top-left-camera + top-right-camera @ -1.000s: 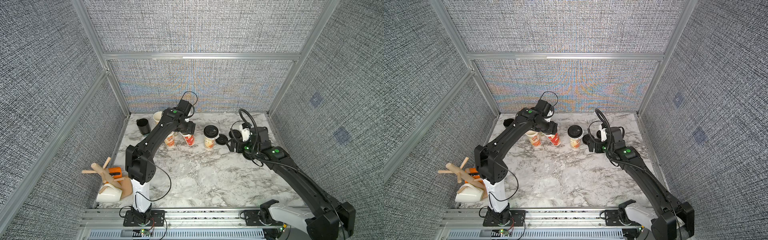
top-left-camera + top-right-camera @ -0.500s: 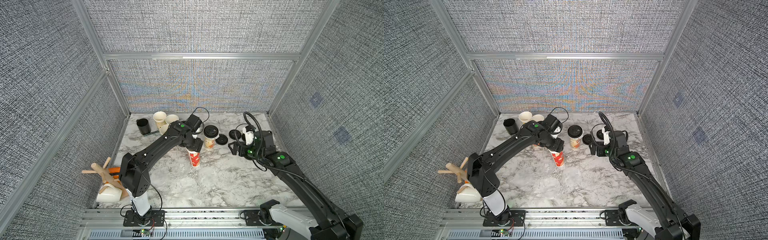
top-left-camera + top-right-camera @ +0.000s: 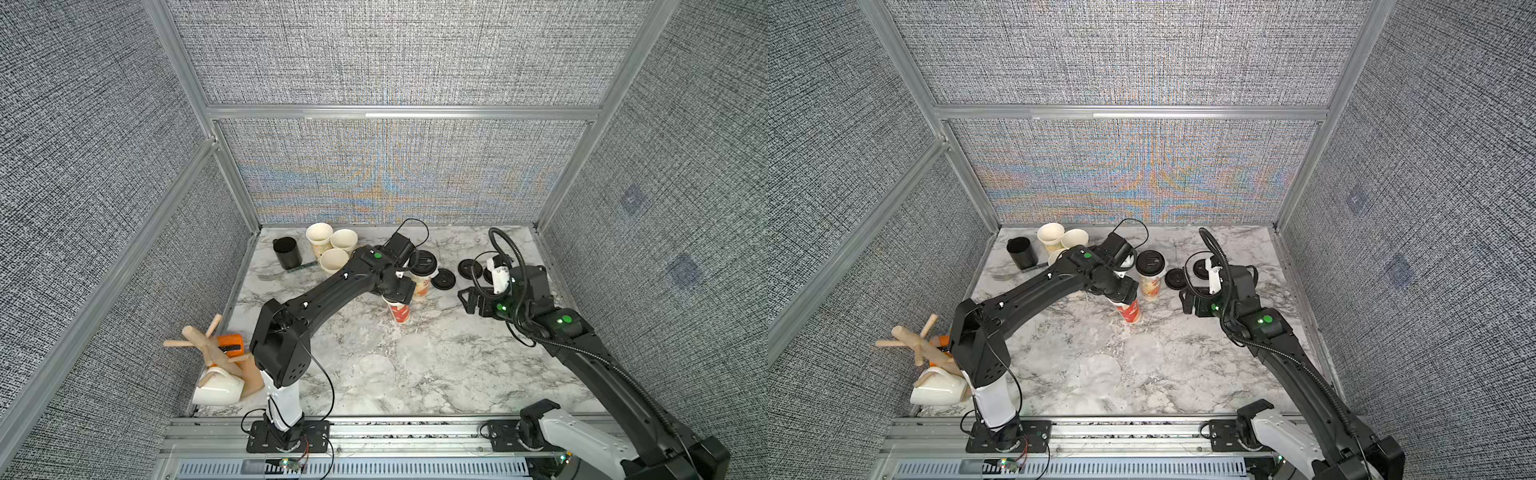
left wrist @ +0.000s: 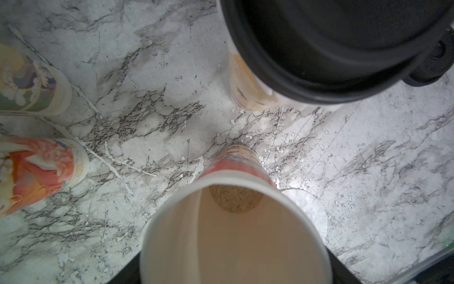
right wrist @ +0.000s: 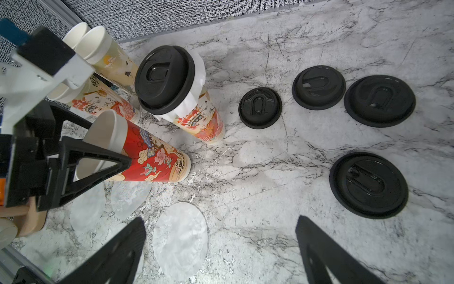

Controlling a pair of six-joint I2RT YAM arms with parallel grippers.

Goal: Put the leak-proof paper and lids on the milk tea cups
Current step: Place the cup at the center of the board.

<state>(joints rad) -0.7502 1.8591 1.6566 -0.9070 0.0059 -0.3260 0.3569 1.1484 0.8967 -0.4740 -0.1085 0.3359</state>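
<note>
My left gripper (image 3: 398, 291) is shut on a red-printed milk tea cup (image 3: 400, 313) near the table's middle; its open cream mouth (image 4: 233, 233) fills the left wrist view and its base is at the marble. Just behind stands a milk tea cup with a black lid (image 3: 422, 272), white paper sticking out under the lid (image 5: 194, 98). Three open milk tea cups (image 3: 332, 247) cluster at the back left. Four round sheets of leak-proof paper (image 5: 180, 239) lie flat in front of the red cup (image 5: 147, 152). My right gripper (image 5: 221, 253) hovers open over bare marble to their right.
Several loose black lids (image 5: 319, 87) lie at the back right, under and beyond my right arm. A black mug (image 3: 286, 252) and a fork (image 3: 266, 276) sit at the back left. A wooden mug tree (image 3: 216, 353) with a white mug (image 3: 216, 388) stands at the front left.
My left arm has carried the red cup from the back cluster out to the table's middle, uncovering the open cups behind. My right arm has drawn back slightly from the lids.
</note>
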